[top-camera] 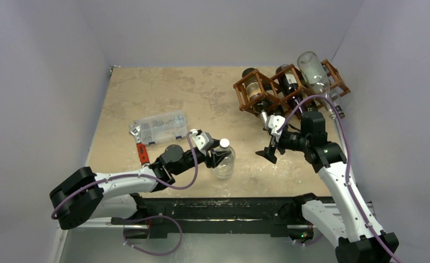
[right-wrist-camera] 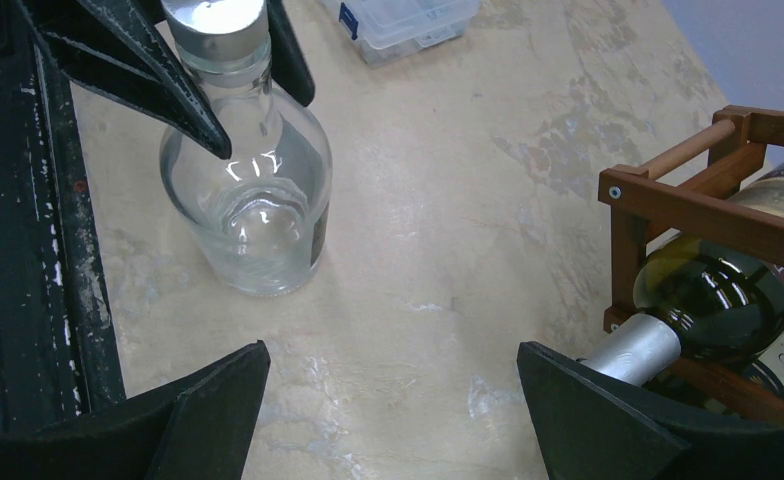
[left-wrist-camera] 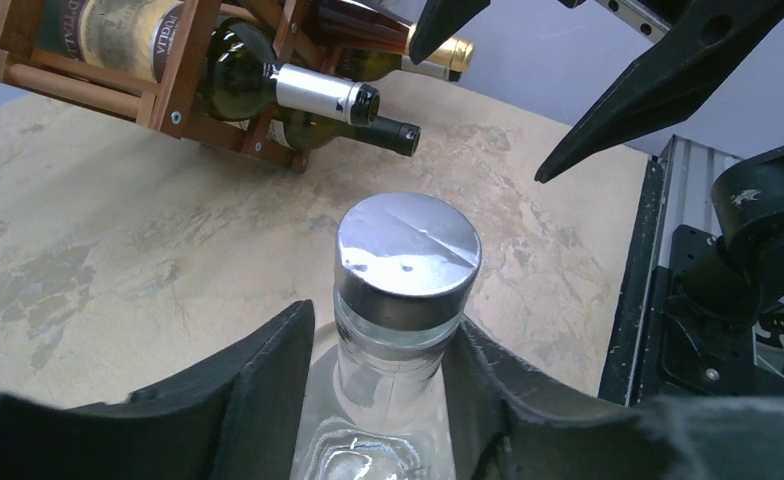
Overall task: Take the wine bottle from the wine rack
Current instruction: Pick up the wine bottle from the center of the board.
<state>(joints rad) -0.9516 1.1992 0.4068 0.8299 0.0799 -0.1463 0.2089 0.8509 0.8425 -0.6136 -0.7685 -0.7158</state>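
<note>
While the right gripper (top-camera: 271,140) gapes empty before the wine rack (top-camera: 255,90), the left gripper (top-camera: 220,153) holds a clear bottle (top-camera: 225,167) well short of it. Left wrist: fingers (left-wrist-camera: 268,390) clamp the neck. Right wrist: the wine bottle (right-wrist-camera: 713,300) lies racked, foil neck out; centre there, draw straight.

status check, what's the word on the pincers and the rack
Left pincer around upright clear bottle neck, grip unclear. Right pincer open, empty, beside wine rack. Rack loaded, green bottle neck by its finger. Nothing blocking.
</note>
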